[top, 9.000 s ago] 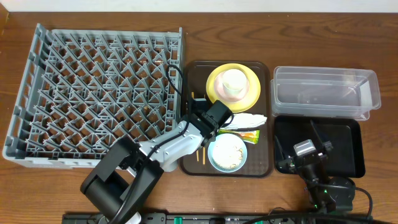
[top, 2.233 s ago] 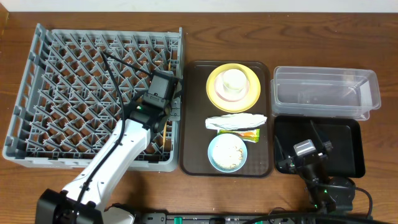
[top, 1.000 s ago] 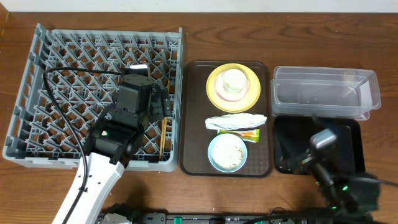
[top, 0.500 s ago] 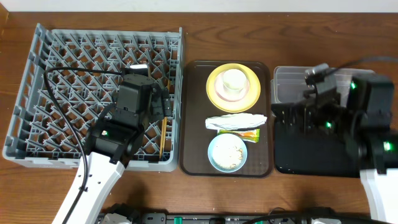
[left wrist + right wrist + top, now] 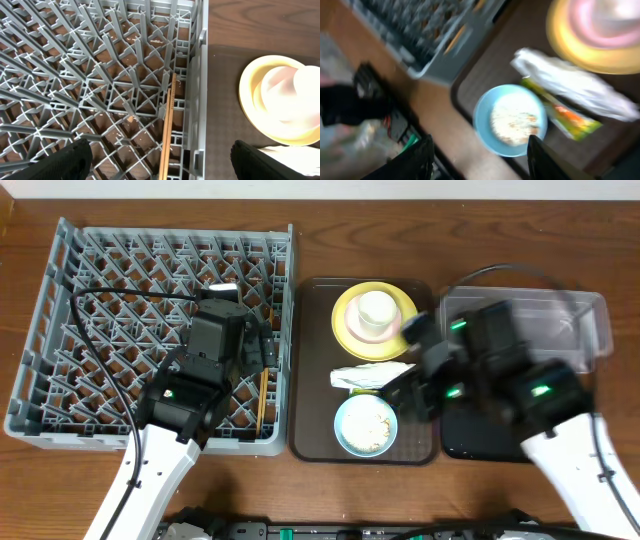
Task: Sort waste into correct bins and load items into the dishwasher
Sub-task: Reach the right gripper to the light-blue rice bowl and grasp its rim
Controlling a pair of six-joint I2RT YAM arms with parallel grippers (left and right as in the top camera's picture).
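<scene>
The whole table [image 5: 330, 240] is taken in from straight above by the overhead view, from far enough off that the dish rack [image 5: 160, 330], the serving tray [image 5: 312, 340] and the clear tub [image 5: 595, 330] all fit. The left wrist view is held close over the rack's right-hand wall, facing down, with the chopsticks [image 5: 168, 127] near centre and the yellow plate [image 5: 247, 95] at its right edge. The right wrist view — blurred and tilted — is aimed down at the serving tray from near, with the bowl [image 5: 481, 117] central. The plate and the rack's edge are shared by all three views.
</scene>
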